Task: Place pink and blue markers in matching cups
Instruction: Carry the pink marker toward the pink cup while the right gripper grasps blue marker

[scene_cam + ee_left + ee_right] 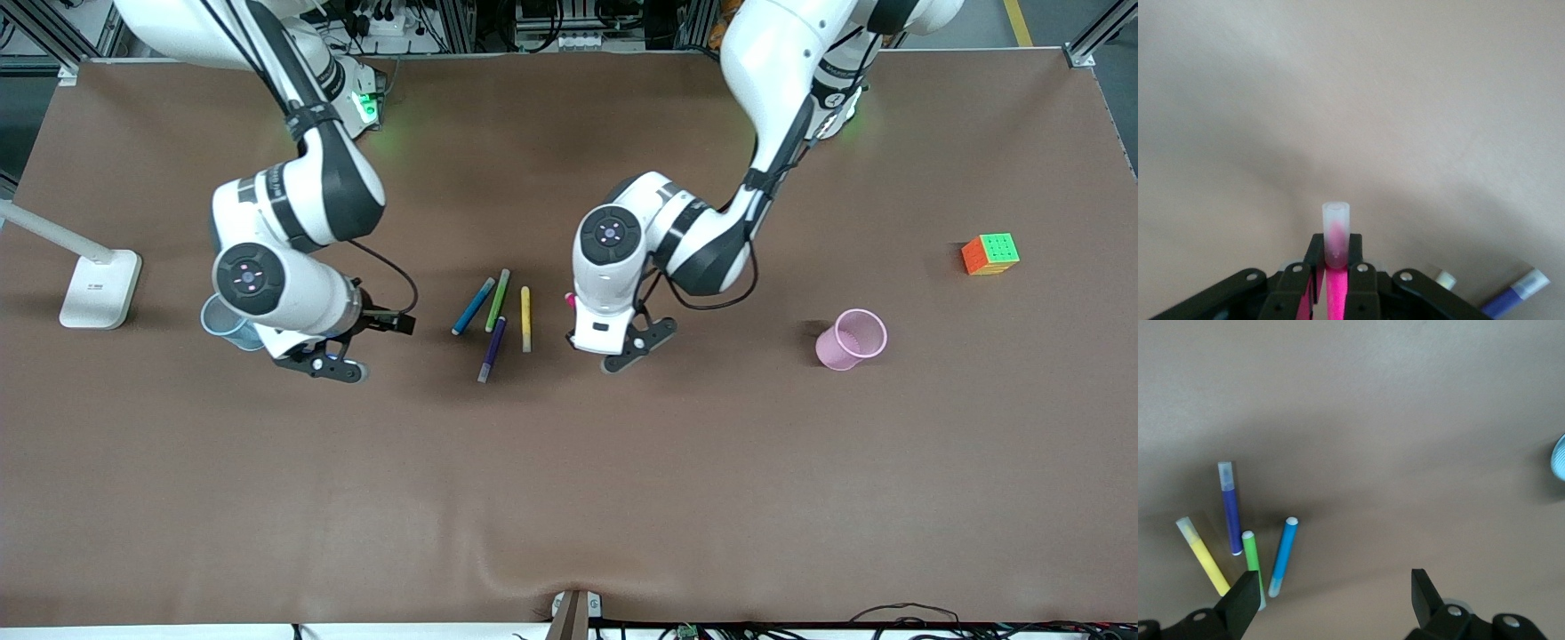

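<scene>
From my remote station I see the left gripper (1335,280) clamped on the pink marker (1335,267), a slim magenta pen whose frosted greyish cap juts out past the fingertips while its bright barrel runs back between the two black fingers (1358,283). The gripper hangs over the table (569,498) just beside the row of loose pens, toward the left arm's end of them. In the front view only a sliver of pink shows at the wrist's edge; the left wrist view alone reveals the grip itself.

The right gripper (1335,597) hovers with its fingers wide apart and nothing between them. The blue marker (1283,557), teal with a white tip, lies flat on the table just outside one finger (1245,600), beside a green pen (1252,563), a purple pen (1230,510) and a yellow pen (1203,557).

The front view adds what the wrist cameras miss: the pink cup (852,339) standing well apart toward the left arm's end, and the blue cup (227,322) half hidden under the right arm.
</scene>
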